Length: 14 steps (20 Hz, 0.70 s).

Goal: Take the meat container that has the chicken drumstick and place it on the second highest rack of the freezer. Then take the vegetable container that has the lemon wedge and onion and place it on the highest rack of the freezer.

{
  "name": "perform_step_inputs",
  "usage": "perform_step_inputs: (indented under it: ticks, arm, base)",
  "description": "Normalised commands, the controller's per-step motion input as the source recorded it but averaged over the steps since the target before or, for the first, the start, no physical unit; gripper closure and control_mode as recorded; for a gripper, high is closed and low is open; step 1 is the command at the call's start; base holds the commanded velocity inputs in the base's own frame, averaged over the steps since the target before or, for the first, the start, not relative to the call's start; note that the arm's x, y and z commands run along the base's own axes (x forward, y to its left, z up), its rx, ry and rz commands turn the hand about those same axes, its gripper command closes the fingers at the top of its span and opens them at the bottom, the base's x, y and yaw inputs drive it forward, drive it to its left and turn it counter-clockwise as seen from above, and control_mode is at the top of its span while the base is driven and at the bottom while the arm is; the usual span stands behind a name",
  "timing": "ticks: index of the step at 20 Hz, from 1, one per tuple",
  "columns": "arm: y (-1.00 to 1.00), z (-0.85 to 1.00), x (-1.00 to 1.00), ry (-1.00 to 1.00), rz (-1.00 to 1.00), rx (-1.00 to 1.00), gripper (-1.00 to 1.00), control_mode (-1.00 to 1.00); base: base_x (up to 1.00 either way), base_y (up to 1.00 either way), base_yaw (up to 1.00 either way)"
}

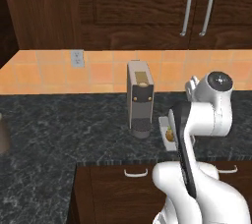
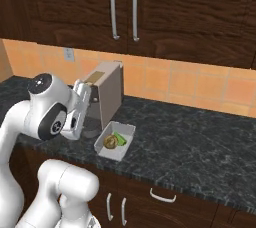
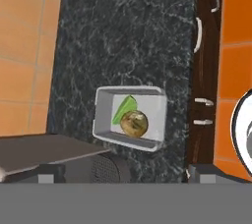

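Dark counter [image 2: 200,137]: vegetable container [image 2: 125,147] beside coffee machine [image 2: 107,94], tool [image 3: 120,175] seemingly open above.

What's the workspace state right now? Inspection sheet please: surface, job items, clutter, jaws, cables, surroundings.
Surface: dark speckled stone counter, orange tile backsplash behind it.
Job's things: white vegetable container flat on the counter near its front edge, holding a green lemon wedge and a round tan onion; the two lie close together, contact unclear. Freezer and meat container: nothing seen.
Clutter: grey coffee machine upright beside the container, apart from it.
Grippers: gripper above the container, jaws open, nothing held.
Cables: nothing seen; a wall socket sits on the backsplash.
Surroundings: dark wood upper cupboards with bar handles, drawers below the counter.
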Motion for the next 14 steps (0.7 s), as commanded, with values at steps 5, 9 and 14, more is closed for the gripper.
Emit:
perform_step_inputs:
  ticks: [5, 9, 14]
  arm:
    - [-0.97, -0.42, -0.17, 0.0, 0.1, 0.24, -1.0, -1.0]
    - [-0.17, -0.53, -0.05, 0.06, 0.1, 0.17, -1.0, -1.0]
    - [0.09, -0.5, 0.11, 0.12, 0.04, 0.02, -1.0, -1.0]
  base:
    - [0.0, 0.0, 0.0]
    - [0.0, 0.0, 0.0]
    - [0.0, 0.0, 0.0]
